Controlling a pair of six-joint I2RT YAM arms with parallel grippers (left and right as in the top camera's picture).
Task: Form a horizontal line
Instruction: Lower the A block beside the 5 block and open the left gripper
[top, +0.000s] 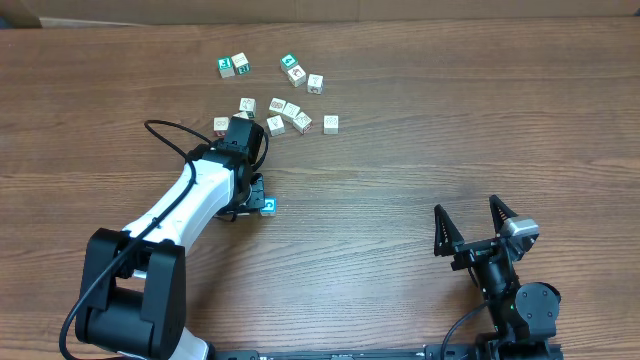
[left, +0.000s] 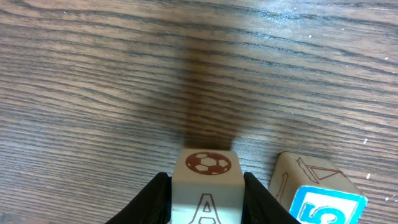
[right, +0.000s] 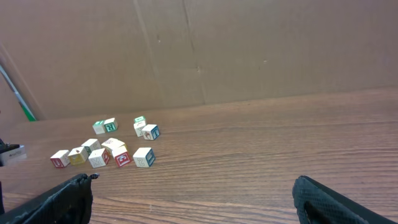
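My left gripper (top: 254, 203) is shut on a whitish cube (left: 208, 165) printed with a football and an "A". It holds the cube low at the table, just left of the blue-faced "5" cube (left: 326, 205), with a small gap between them. In the overhead view the blue-faced "5" cube (top: 269, 206) sits beside the fingers and the held cube is hidden under the arm. No row of four shows, only these two cubes side by side. My right gripper (top: 476, 226) is open and empty at the front right.
Several loose cubes (top: 290, 112) lie at the table's back, just beyond my left arm, some of them green-faced (top: 226, 67). They also show far left in the right wrist view (right: 112, 148). A cardboard wall (right: 249, 50) stands behind the table.
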